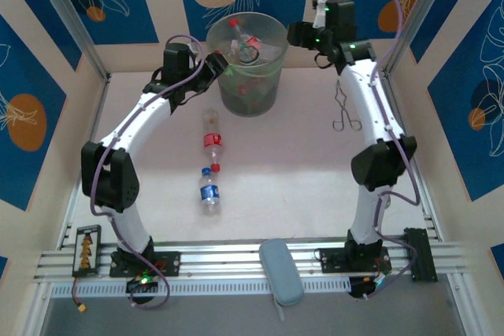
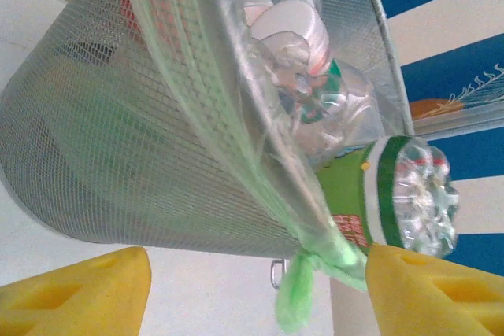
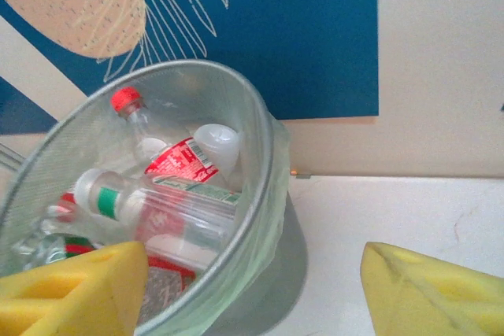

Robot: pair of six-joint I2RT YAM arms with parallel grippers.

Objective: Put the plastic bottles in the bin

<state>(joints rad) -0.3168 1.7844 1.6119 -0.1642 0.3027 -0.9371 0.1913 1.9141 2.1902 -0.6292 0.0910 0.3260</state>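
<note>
- Left end effector (image 2: 260,277): the yellow foam fingers (image 2: 79,293) stand wide apart and clamp nothing.
- Round silver wire-mesh bin lined with a pale green plastic bag (image 2: 118,155): directly ahead of the left end effector and close to it. Its sloping wall spans the gap between the fingers.
- Clear plastic bottle with a green label (image 2: 394,194): at the bin's rim, base toward the wrist camera. It is just beyond the tip of the finger on the right of that view; contact with the finger cannot be told.
- Right end effector (image 3: 253,277): jaws wide, nothing between them. It hangs over the bin's rim, with the bin's mouth ahead and toward the finger on the left of the wrist view.
- Red-capped, red-labelled clear bottle (image 3: 169,151) and white-capped clear bottle with a green band (image 3: 157,202): inside the bin, ahead of the right end effector, lying over other bottles.
- Red-labelled bottle on the white desk (image 1: 213,141): lying flat behind the left end effector, toward the arm bases.
- Blue-labelled bottle (image 1: 209,192): farther behind still, nearly end to end with the red one.
- Thin metal wire tongs (image 1: 345,108): on the desk behind the right end effector, beside its arm.
</note>
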